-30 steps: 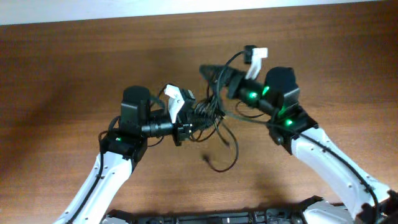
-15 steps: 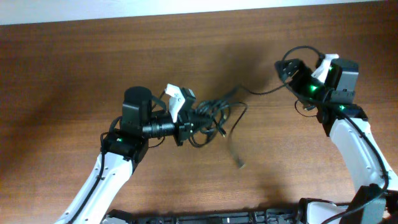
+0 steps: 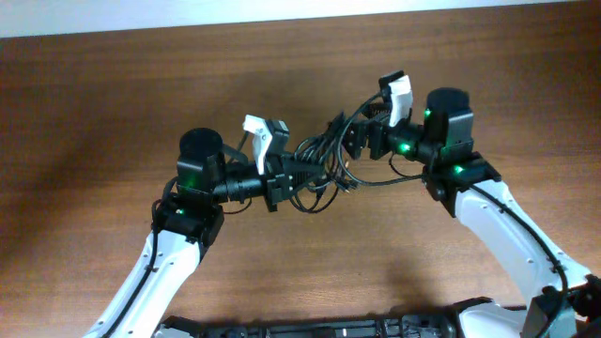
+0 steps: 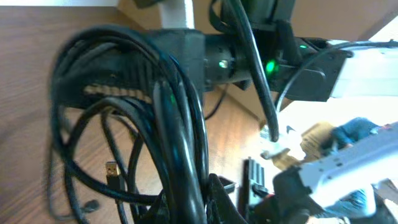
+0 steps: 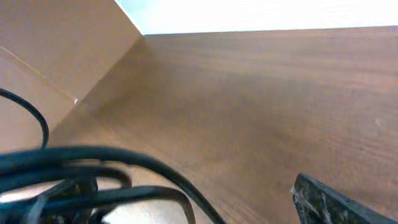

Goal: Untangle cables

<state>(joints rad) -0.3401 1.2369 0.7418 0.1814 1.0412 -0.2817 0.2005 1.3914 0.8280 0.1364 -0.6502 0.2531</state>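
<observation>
Left of the desk's [image 3: 94, 113] middle, the left end effector [image 3: 285, 180] is closed on the cables [image 3: 317, 161], a bunched black tangle held between the two arms, nearer the far edge than the near one. Its wrist view shows thick loops and one small metal plug [image 4: 112, 168] hanging over the wood. Just right of the tangle, the right end effector [image 3: 357, 141] meets the cords from the far right side; it is open and does not grip them.
</observation>
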